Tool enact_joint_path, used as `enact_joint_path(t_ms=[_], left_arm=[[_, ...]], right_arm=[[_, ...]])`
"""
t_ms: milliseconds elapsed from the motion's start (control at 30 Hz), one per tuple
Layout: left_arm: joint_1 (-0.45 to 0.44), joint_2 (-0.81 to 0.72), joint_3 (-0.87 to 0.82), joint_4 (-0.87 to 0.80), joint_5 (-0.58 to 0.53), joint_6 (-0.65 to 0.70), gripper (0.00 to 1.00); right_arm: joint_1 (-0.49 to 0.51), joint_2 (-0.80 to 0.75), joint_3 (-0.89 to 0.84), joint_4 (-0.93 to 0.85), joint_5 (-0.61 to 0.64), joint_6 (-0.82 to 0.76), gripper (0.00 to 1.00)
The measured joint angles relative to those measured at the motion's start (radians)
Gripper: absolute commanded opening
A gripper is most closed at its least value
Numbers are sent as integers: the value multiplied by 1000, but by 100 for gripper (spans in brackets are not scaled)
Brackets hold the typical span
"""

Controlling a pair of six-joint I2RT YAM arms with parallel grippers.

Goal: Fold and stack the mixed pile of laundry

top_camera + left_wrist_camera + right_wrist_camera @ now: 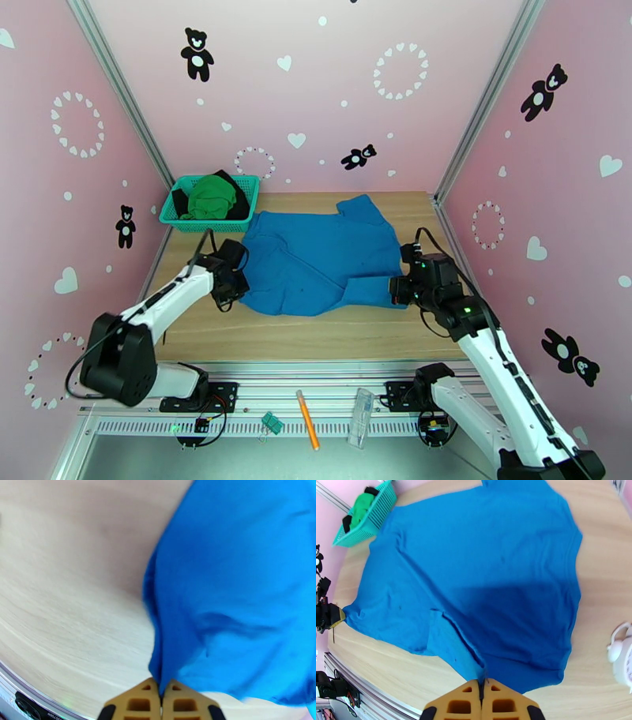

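Blue shirt spread flat on table between arms, near-left edge clamped in left gripper, near-right sleeve in right gripper.

Left end effector pinching the blue shirt
Its tan fingers meet on the cloth's edge; the shirt spreads up and right over the pale wooden tabletop

Bare table before shirt; basket back-left
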Motion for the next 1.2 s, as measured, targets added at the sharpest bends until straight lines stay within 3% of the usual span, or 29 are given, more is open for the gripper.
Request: enact_joint_path(t_ms=[600, 967, 1200], left_arm=[[0, -162, -56, -102, 23, 3, 0], [0, -158, -86, -104, 21, 0, 0], [12, -38, 79, -119, -4, 7, 0]], right_arm=[[0, -13, 6, -12, 2, -26, 0], [0, -7, 10, -38, 18, -29, 0], [0, 142, 108, -13, 76, -78, 0]])
